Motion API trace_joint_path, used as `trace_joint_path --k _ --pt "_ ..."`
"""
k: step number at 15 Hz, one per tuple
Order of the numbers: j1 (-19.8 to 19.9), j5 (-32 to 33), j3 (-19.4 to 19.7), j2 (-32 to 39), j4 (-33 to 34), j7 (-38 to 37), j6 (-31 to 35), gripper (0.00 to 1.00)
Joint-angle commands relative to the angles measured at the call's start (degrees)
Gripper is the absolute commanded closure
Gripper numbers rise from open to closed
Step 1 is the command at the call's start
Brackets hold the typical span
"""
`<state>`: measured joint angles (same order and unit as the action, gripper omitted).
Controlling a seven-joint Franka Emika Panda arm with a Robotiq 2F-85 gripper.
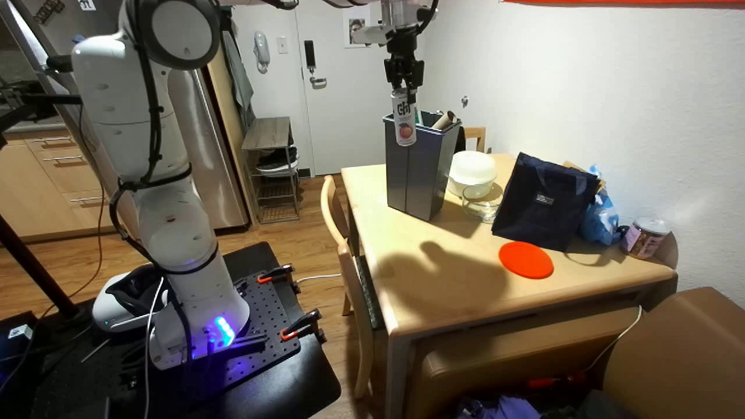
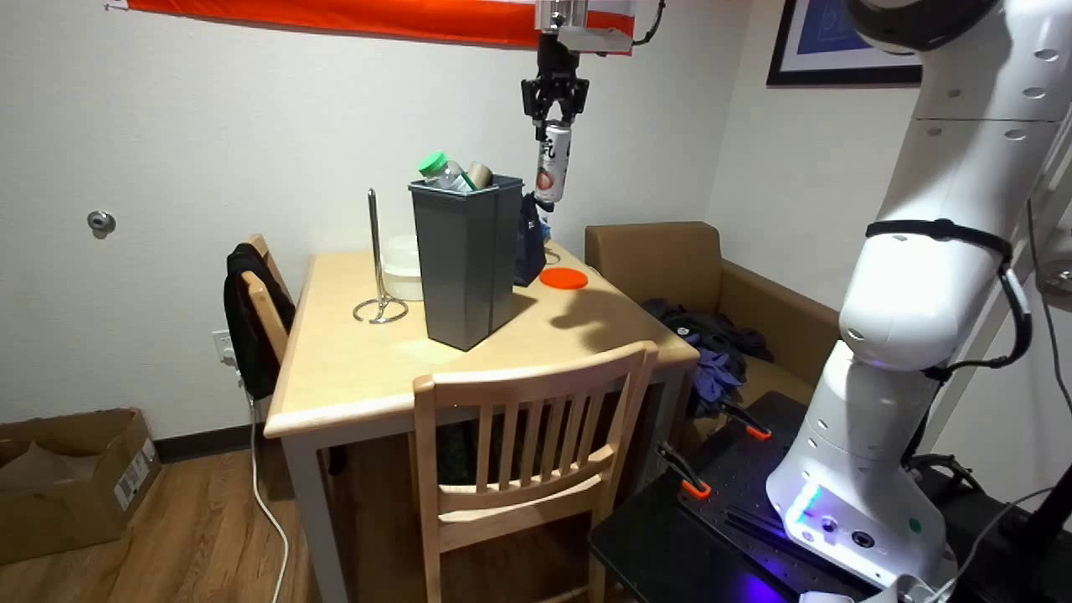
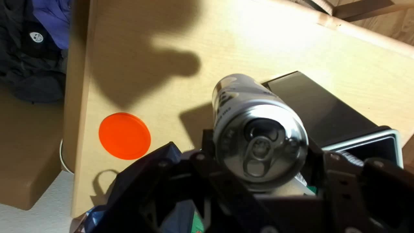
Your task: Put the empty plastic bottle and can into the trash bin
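The can (image 1: 405,125), whitish with a fruit print and a silver top, is held upright in the air. My gripper (image 1: 405,96) is shut on its upper end, as both exterior views show. In the wrist view the can (image 3: 258,155) sits between the fingers. The tall dark grey trash bin (image 1: 413,174) stands on the table. In an exterior view the can (image 2: 553,163) hangs beside the bin (image 2: 461,260), about level with its rim and apart from it. The clear bottle with the green cap (image 2: 434,163) sticks out of the bin's top; its lower part is hidden inside.
A cardboard tube (image 2: 480,174) also sticks out of the bin. Around it on the table (image 1: 419,279) are a metal stand (image 2: 374,251), a white bowl (image 1: 472,169), a glass bowl (image 1: 480,206), a navy bag (image 1: 541,203), an orange disc (image 1: 525,260) and a jar (image 1: 645,238).
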<state>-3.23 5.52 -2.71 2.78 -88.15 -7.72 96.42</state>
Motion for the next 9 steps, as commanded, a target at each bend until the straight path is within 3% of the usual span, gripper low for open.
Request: trace_joint_path --k 1,2,3,6,7,9 --pt "-0.55 0.62 -0.24 5.12 6.84 -0.18 -1.32 0.64" --pt "-0.50 0.40 -0.04 4.88 5.83 -0.51 0.55 0.64" --pt "-0.53 0.11 -0.06 3.54 4.10 0.15 -0.42 0.39" --pt "-0.53 0.10 0.03 4.84 5.01 0.09 0.11 0.39" --pt "-0.53 0.10 0.03 4.84 5.06 0.09 0.11 0.64" --pt "-0.57 -0.48 -0.03 5.53 6.22 -0.16 -1.27 0.64"
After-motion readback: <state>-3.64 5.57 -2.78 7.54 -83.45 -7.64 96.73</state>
